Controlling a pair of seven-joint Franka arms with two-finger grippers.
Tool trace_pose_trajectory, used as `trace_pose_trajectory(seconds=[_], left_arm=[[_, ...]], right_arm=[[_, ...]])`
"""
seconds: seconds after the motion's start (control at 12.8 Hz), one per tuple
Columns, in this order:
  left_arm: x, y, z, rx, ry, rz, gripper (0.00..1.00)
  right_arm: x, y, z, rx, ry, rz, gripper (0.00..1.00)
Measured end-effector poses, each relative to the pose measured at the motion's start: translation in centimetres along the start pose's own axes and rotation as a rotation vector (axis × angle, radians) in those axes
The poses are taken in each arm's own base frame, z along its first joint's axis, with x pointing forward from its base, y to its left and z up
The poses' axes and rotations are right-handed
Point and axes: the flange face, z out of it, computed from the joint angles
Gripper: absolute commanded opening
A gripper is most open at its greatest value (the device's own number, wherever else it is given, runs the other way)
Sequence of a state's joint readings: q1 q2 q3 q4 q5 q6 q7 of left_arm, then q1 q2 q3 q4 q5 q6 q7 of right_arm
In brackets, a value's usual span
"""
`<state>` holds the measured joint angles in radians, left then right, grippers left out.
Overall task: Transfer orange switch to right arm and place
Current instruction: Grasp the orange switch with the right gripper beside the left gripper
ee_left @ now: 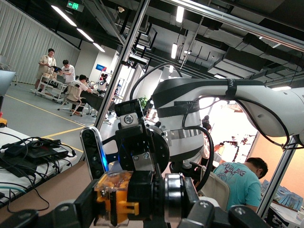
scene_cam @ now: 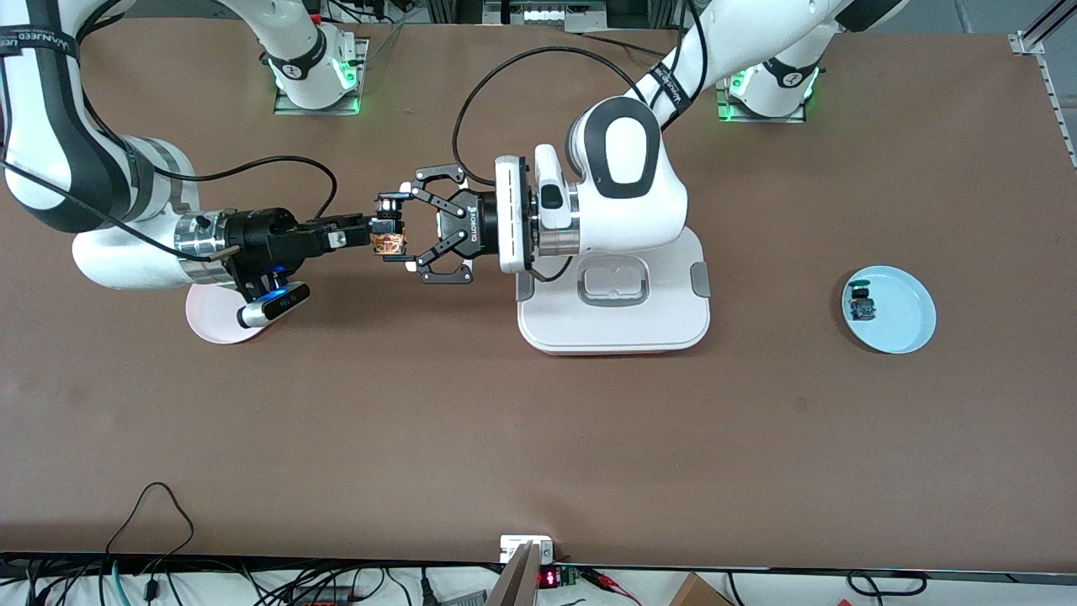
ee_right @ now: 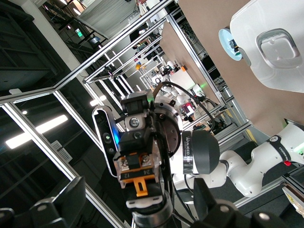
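Orange switch [scene_cam: 388, 243] is hanging in the air at about 9 o'clock of the front view's centre, over bare bench [scene_cam: 538, 438] between the pink plate [scene_cam: 214, 324] and the white tray [scene_cam: 614, 324]. Right tool [scene_cam: 380, 236] is reaching in from the 9 o'clock side, its slim black fingers open with the switch at their tips. Left tool [scene_cam: 393, 231] is facing it from the 3 o'clock side, its linkage fingers standing spread wide, one above and one below the switch and clamping it. Left arm's wrist is hovering over the tray's edge toward the right arm's end. Pink plate is lying partly hidden under the right arm's wrist, at about 7 o'clock of the switch. Blue plate [scene_cam: 904, 324] is sitting well apart at 3 o'clock of the tray, toward the left arm's end of the bench, carrying a small blue-bodied switch [scene_cam: 862, 307] near its rim. In the left wrist view the switch's orange-yellow part is showing close up, with spread black fingers framing it.
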<state>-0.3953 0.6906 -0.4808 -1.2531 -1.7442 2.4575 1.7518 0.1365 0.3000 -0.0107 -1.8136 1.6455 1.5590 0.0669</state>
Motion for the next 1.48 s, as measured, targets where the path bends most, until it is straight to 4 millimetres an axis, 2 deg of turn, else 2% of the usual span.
trace_pose_trajectory(seconds=[0.23,0.47,0.62,0.78,1.01,1.09,1.48], left_arm=[[0.0,0.0,0.0,0.000,0.000,0.000,0.00],[0.0,0.0,0.0,0.000,0.000,0.000,0.00],[0.0,0.0,0.0,0.000,0.000,0.000,0.00],[0.0,0.0,0.0,0.000,0.000,0.000,0.00],[0.0,0.0,0.0,0.000,0.000,0.000,0.00],[0.0,0.0,0.0,0.000,0.000,0.000,0.00],[0.0,0.0,0.0,0.000,0.001,-0.018,0.00]], right_arm=[[0.1,0.2,0.7,-0.028,-0.008,-0.003,1.00],[-0.4,-1.3,1.1,-0.074,-0.004,-0.047,0.99],[-0.4,-1.5,1.1,-0.080,-0.002,-0.050,0.94],[-0.2,-1.3,1.1,-0.080,-0.002,-0.053,0.80],[0.1,-1.1,1.0,-0.079,-0.001,-0.079,0.29],[0.3,-0.9,0.8,-0.078,0.002,-0.080,0.18],[0.6,-1.0,0.3,-0.070,0.009,-0.100,0.09]])
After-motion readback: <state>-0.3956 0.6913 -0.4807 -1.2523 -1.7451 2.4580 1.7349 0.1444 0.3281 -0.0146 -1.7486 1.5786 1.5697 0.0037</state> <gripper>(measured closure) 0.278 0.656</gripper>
